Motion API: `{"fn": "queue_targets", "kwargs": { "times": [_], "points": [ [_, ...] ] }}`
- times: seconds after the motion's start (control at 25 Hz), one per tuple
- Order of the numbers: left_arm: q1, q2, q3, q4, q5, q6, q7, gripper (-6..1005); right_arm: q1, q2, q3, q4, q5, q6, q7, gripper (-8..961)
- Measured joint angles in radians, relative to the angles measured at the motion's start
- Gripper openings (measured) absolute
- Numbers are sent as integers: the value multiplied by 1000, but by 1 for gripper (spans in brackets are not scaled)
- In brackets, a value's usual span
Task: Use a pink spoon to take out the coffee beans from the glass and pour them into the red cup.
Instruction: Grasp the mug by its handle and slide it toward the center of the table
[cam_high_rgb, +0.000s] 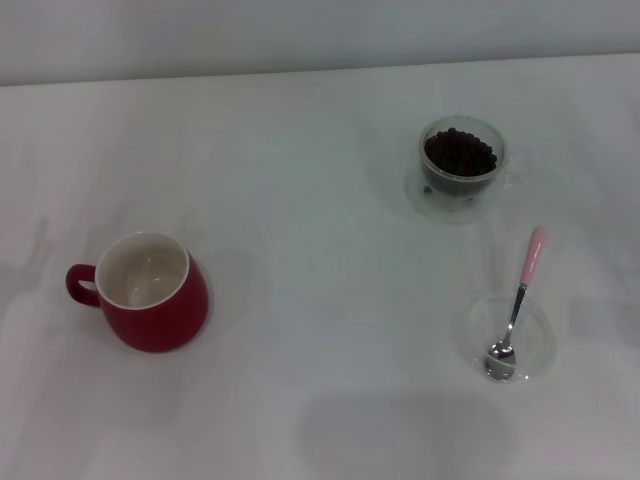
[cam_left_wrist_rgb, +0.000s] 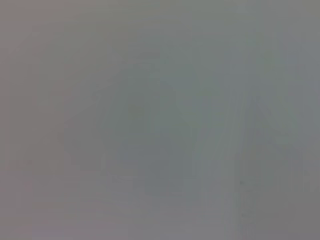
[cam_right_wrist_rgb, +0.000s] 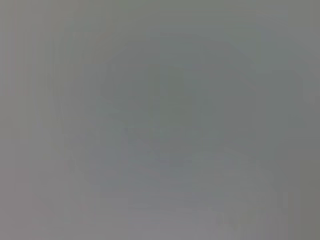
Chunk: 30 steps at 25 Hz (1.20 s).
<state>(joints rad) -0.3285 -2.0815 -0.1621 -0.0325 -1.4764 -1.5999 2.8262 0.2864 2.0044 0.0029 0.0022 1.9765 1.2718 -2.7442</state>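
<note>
The red cup (cam_high_rgb: 150, 292) stands upright at the left of the white table, its white inside empty and its loop handle pointing left. At the back right, the small clear glass (cam_high_rgb: 460, 168) holds a heap of dark coffee beans (cam_high_rgb: 459, 153). In front of it the pink spoon (cam_high_rgb: 517, 305) lies with its metal bowl in a flat clear dish (cam_high_rgb: 543, 344) and its pink handle end pointing away over the rim. Neither gripper shows in the head view. Both wrist views show only a plain grey surface.
The white table (cam_high_rgb: 320, 300) spreads between the red cup and the glass. A wall edge runs along the back of the table.
</note>
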Motion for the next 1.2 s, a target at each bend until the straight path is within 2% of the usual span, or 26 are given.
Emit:
{"fn": "queue_targets", "kwargs": {
  "times": [1.04,1.2],
  "points": [
    [39,-1,5,23,16,6,0,799,8,0,-29,20,-15,-29,29,869],
    [63,-3,6,21,19,11,0,799,10,0,-28,21,-15,-25,30,868]
  ]
}}
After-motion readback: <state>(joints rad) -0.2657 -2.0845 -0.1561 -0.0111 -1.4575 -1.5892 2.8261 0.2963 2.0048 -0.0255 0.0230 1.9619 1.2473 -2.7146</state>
